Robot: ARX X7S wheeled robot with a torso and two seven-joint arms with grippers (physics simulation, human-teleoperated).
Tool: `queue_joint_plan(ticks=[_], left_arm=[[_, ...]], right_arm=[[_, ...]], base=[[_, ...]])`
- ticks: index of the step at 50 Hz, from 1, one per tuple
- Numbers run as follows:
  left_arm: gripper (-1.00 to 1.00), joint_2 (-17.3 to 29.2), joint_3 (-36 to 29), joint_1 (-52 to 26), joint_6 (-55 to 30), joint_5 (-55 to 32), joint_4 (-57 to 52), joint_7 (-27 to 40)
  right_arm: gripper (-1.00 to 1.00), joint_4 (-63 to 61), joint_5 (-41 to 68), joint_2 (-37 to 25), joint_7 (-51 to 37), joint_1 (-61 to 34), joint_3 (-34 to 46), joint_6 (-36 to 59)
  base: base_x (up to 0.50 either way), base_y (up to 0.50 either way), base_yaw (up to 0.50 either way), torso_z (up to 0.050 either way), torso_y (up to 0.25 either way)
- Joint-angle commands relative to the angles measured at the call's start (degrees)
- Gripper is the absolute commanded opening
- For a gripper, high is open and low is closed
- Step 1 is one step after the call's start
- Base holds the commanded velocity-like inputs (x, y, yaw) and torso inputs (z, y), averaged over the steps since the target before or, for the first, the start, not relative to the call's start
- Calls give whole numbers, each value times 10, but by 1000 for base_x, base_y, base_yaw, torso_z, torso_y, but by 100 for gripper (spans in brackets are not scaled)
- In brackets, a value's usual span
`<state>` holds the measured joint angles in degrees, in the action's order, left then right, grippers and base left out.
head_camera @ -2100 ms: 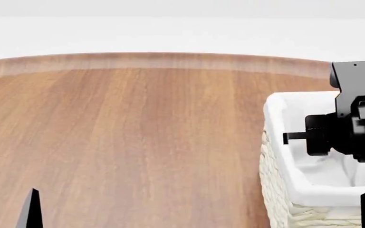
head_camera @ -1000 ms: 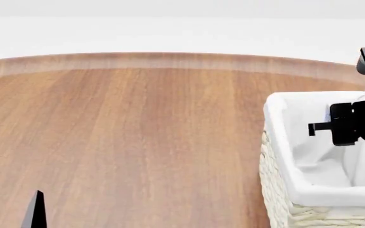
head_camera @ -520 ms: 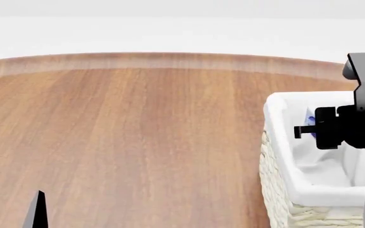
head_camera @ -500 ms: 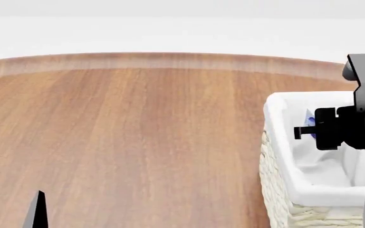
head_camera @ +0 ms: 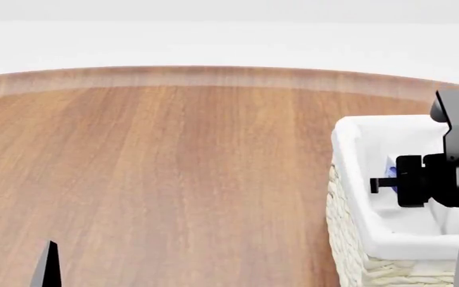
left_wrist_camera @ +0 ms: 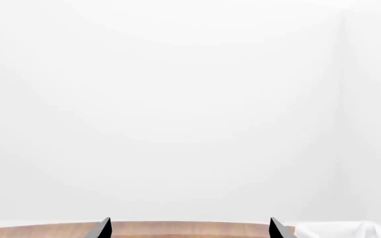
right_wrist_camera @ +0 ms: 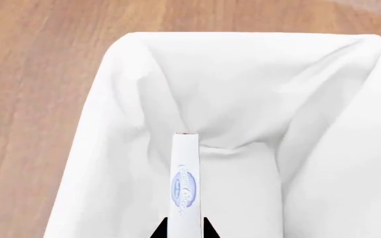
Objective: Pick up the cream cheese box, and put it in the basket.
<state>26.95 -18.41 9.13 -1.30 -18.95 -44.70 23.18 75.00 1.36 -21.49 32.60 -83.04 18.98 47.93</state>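
Left tool (left_wrist_camera: pixel 188 229): nearest, low over the tabletop; only two dark tips show in left wrist view, spread wide w/ nothing between them. In head view just one tip shows at the lower edge.
Tabletop (head_camera: pixel 174 173): brown wood grain, curved far edge, white wall behind.
Basket (head_camera: pixel 349 239): at the robot's right, woven cream sides, white cloth lining folded over the rim. Sits on the tabletop.
Right tool (right_wrist_camera: pixel 184 229): over the basket's inside; two dark tips pinching the near end of the box, one each side.
Right arm (head_camera: pixel 449 182): black, above the basket, hides part of the lining in head view.
Cream cheese box (right_wrist_camera: pixel 184 186): thin white carton seen edge-on, blue oval mark on the edge. Held inside the basket's opening, above the cloth lining; can't tell if it touches the cloth. In head view only a bit of blue shows beside the arm.
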Motion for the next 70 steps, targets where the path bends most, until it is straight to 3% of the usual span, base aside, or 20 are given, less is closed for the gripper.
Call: queue_joint_plan(ticks=[1, 8, 9, 35, 54, 61, 66, 70], left_arm=[[100, 1, -2, 0, 1, 0, 0, 1], [100, 2, -4, 1, 3, 3, 2, 2], [100, 2, -4, 1, 3, 3, 1, 2], [100, 5, -6, 0, 7, 0, 2, 4], [100, 8, -7, -1, 6, -2, -1, 8], [100, 7, -5, -3, 7, -1, 4, 10], [100, 6, 0, -5, 13, -1, 7, 12], [100, 2, -4, -8, 9, 7, 16, 15]], right_arm=[[-100, -1, -7, -2, 1, 5, -10, -4], [-100, -1, -13, -2, 0, 3, -4, -12], [100, -1, -11, -1, -3, 3, -7, -13], [100, -1, -16, -2, -11, -11, -6, -33], [100, -6, 27, 25, -136, -73, -95, -203], [100, -564, 107, 32, -263, 214, -213, -78], [100, -781, 122, 69, -307, 367, -240, -98], [100, -879, 91, 83, -346, 440, -227, -136]], base=[[0, 0, 0, 0, 0], [0, 0, 0, 0, 0], [0, 0, 0, 0, 0], [0, 0, 0, 0, 0], [0, 0, 0, 0, 1], [0, 0, 0, 0, 0], [0, 0, 0, 0, 0], [0, 0, 0, 0, 0]])
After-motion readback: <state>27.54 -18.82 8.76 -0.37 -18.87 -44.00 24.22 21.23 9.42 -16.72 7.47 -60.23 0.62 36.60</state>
